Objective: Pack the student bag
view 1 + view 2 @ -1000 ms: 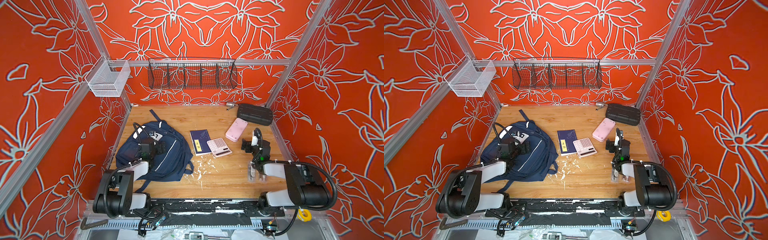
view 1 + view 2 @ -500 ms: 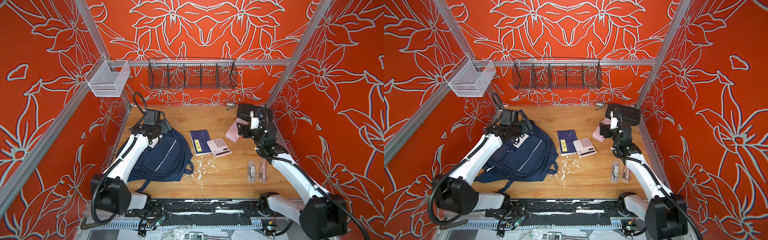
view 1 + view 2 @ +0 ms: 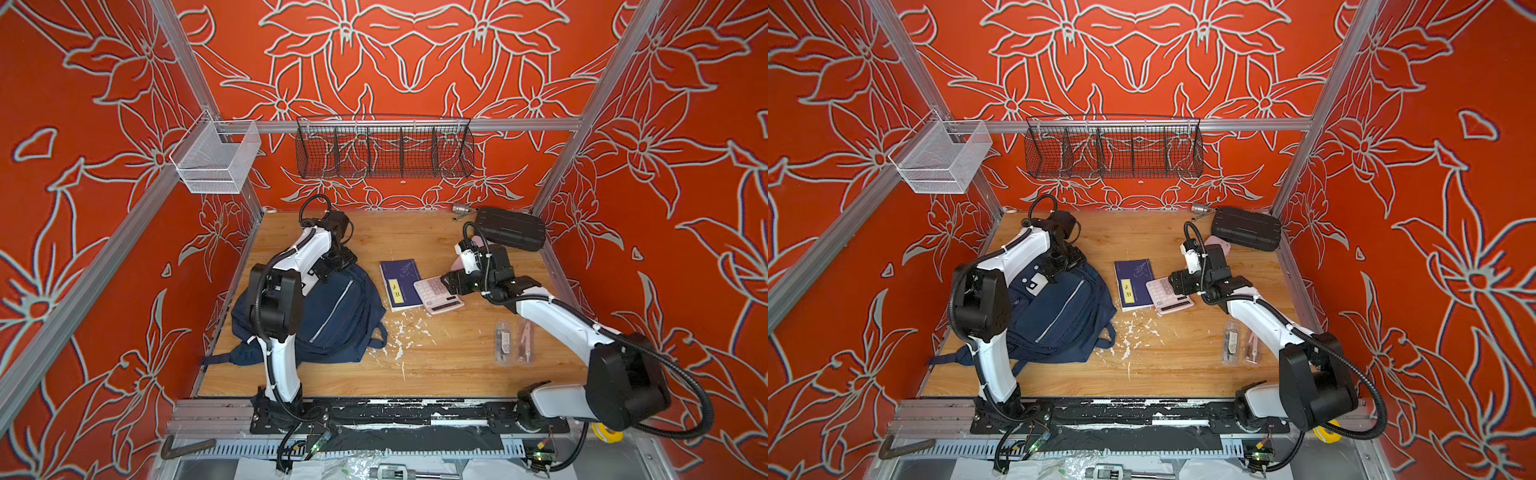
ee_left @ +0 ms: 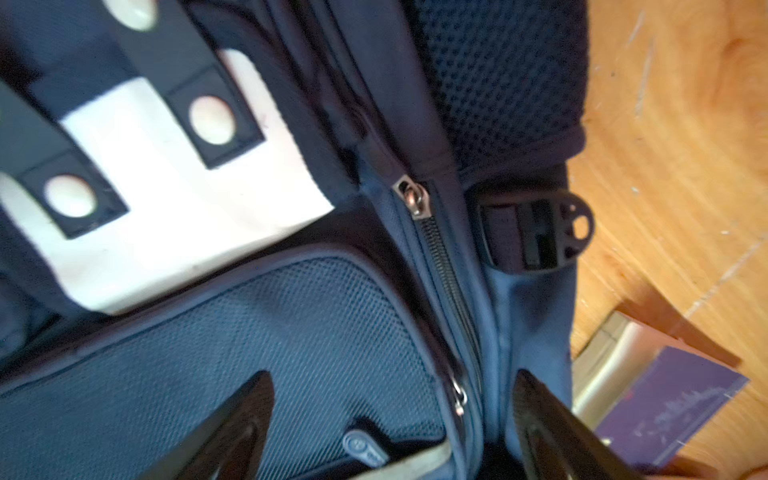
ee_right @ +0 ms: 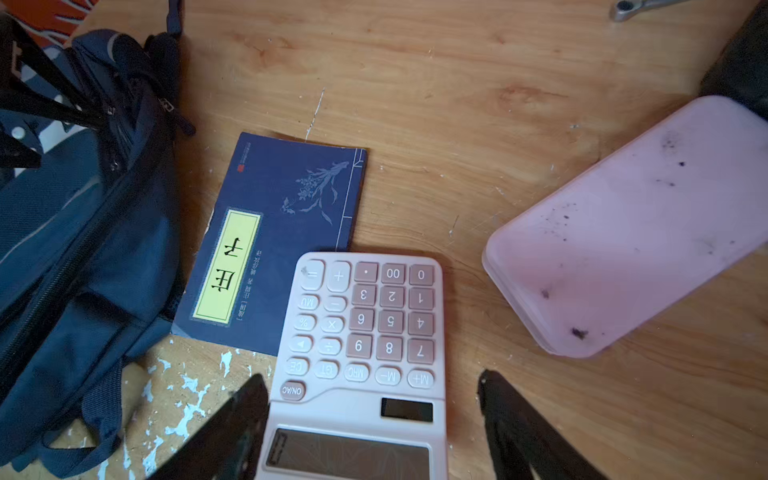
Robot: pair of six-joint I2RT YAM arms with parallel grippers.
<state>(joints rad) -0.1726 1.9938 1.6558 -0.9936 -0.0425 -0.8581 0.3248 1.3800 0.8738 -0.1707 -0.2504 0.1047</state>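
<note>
Over the left side of the tabletop (image 3: 436,365), the left arm (image 3: 307,249) bends down to the top of the bag (image 3: 340,316). The left gripper (image 4: 392,378) is wide open above a zip (image 4: 440,257), holding nothing. The right gripper (image 5: 370,376) hangs open over the calculator (image 5: 365,324), gripping nothing. The bag's inside is hidden. It lies flat, long way front to back, top toward the back edge.

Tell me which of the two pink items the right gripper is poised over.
The pink calculator, the one with keys and a display, overlapping the blue book; the open right gripper straddles it. The plain pink case lies apart.
</note>
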